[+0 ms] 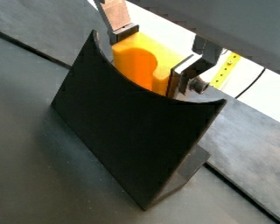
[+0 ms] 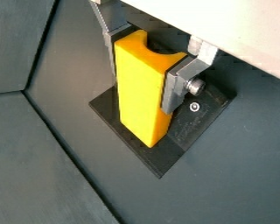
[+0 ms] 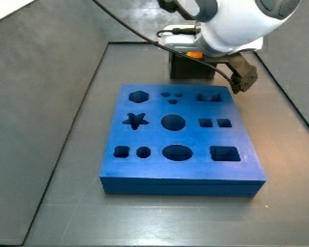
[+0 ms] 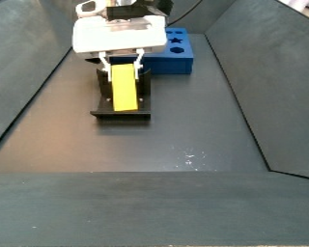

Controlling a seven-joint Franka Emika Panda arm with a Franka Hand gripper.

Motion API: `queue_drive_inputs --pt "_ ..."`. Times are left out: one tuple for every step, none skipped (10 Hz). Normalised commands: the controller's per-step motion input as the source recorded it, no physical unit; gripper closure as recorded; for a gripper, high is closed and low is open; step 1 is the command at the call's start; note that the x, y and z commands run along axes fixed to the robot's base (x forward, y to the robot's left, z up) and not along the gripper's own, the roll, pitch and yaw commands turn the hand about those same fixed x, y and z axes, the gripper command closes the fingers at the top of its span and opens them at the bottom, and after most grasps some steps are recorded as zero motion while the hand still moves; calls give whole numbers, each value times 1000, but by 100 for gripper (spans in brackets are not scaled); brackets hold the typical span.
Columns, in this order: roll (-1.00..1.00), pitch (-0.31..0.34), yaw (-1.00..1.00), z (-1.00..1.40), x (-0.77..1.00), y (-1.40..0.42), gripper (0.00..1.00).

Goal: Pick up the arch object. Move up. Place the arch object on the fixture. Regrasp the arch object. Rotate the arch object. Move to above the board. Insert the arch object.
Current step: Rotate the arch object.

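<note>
Yellow plastic shows between two silver fingers: it is the arch. The hand is down at the fixture, and its pads press the arch from both sides, so the hand is gripping the arch. The arch leans on the fixture's tall dark wall, with its low end on the base plate. In a side view the arch runs long from 12 o'clock to 6 o'clock, straight down from the hand. The hand holds it near its top end.

The fixture stands just past the far edge of the blue board, at about 12 o'clock from it. The arch itself is mostly hidden in that view.

I think this is the regrasp step. The turn comes next, so the long side must swing while the grip stays tight.
</note>
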Motion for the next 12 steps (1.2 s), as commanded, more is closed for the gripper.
queue_drive_inputs --pt "0 0 0 973 -1000 124 100" --pt "-32 -27 4 973 -1000 118 100" --pt "-56 -47 8 968 -1000 108 100" --pt "-66 -56 12 956 -1000 98 100" --pt "-71 -60 11 942 -1000 91 100" --pt "-73 -63 6 930 -1000 86 100" --pt "-76 -65 -3 906 -1000 78 100" --pt "-79 -64 -10 886 -1000 73 100" --pt "-84 -59 -21 859 -1000 65 100" --pt "-86 -55 -32 837 -1000 60 100" --pt "-92 -44 -45 806 -1000 52 100" --pt "-96 -37 -50 790 -1000 47 100"
